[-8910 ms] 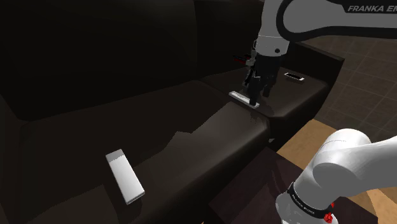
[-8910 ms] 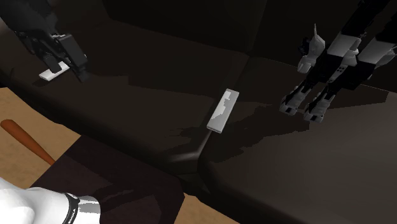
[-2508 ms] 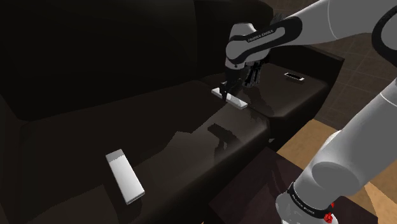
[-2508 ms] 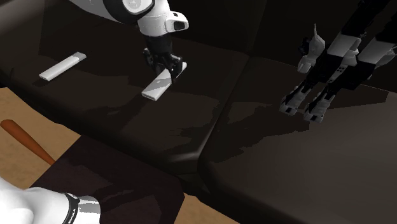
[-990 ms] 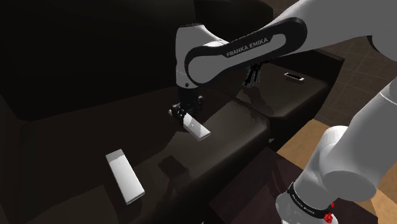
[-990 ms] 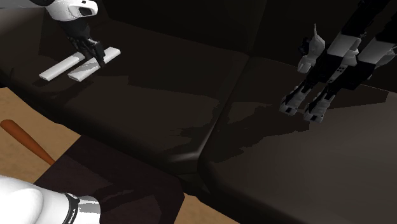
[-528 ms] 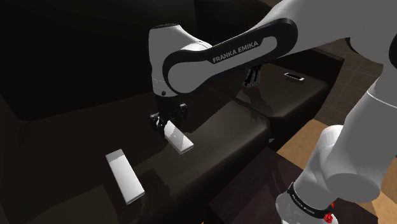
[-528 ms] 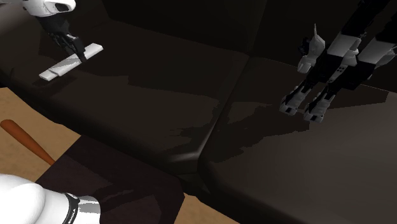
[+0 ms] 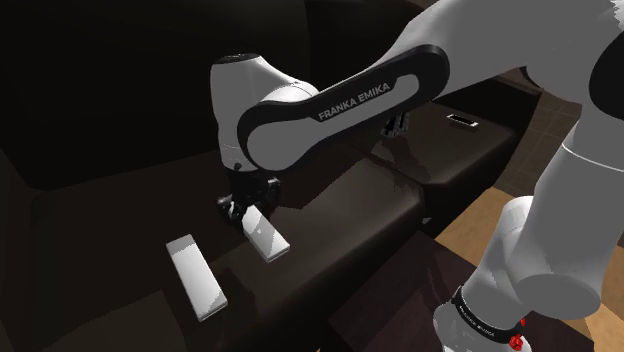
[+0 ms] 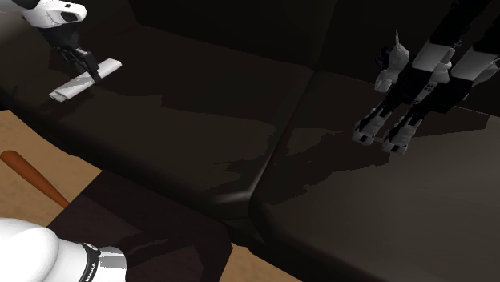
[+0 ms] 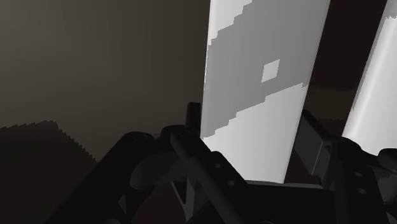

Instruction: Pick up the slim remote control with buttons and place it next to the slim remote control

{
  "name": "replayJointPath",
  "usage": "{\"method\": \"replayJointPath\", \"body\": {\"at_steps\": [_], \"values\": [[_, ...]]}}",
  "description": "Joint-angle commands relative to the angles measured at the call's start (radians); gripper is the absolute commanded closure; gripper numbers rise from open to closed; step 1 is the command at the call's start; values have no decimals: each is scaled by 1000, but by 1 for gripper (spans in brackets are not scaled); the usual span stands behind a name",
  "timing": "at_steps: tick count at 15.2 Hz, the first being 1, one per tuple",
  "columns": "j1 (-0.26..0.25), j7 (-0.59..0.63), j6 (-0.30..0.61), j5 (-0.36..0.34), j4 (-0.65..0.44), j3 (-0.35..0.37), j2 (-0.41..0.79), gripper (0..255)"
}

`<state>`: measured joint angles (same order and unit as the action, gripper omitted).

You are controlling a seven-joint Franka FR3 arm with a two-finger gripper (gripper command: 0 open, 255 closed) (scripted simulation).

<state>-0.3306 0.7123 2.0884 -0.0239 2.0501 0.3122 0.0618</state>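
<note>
In the shoulder view the arm (image 9: 340, 104) bears "FRANKA EMIKA" in white. The jaws are clamped on one end of the buttoned remote (image 9: 266, 236), which runs out from them toward 4 o'clock, low over the dark sofa seat (image 9: 340, 225). Whether it touches the seat is hard to tell. The plain remote (image 9: 196, 277) lies near it at 8 o'clock. In the second exterior view the hand is cut off at the frame's 10 o'clock corner. The buttoned remote (image 10: 105, 67) sits at 2 o'clock of the plain remote (image 10: 69, 87), very close. In the wrist view black fingers (image 11: 191, 114) clasp the buttoned remote (image 11: 257, 89); no buttons are legible, just one pale square. The plain remote (image 11: 380, 76) lies alongside, apart.
</note>
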Motion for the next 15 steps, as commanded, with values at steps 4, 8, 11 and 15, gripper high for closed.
{"method": "replayJointPath", "body": {"at_steps": [4,8,11,15], "values": [[-1,8,63,-13,31,-1,32,255],[-3,16,113,-24,56,-2,59,255],[-4,21,138,-30,67,-3,74,255],[-4,21,138,-30,67,-3,74,255]]}}
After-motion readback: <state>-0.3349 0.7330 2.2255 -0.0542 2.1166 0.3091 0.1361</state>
